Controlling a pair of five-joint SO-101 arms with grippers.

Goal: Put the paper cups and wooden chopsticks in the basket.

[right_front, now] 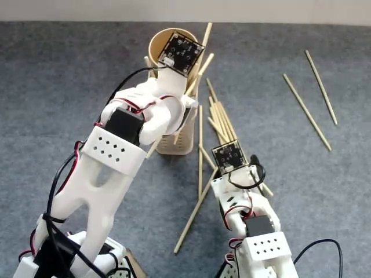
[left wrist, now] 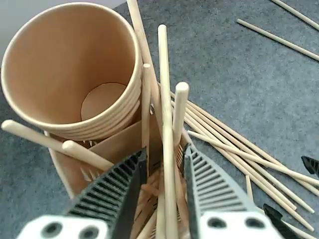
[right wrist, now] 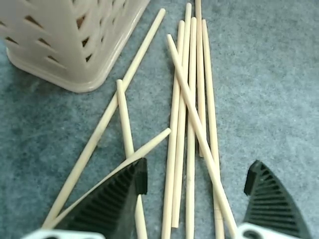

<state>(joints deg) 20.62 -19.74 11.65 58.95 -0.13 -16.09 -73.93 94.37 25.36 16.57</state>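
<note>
already the stacked paper cups (left wrist: 70, 74) are seen standing in the basket (right_front: 174, 142). just beside them the left gripper (left wrist: 164, 154) is held over the basket, its jaws narrowly apart about an upright chopstick (left wrist: 167, 99), so that stick is judged as good as delivered. further right, the right gripper (right wrist: 198, 167) is spread wide above the loose chopsticks (right wrist: 192, 99) lying beside the basket; lowering and closing on one is called for next. two more chopsticks (right_front: 307, 113) are left well apart at the far right.

Nested paper cups (left wrist: 70, 74) stand upright in the beige slotted basket (right wrist: 65, 45) with several chopsticks (left wrist: 167, 124); others lie beside it.
</note>
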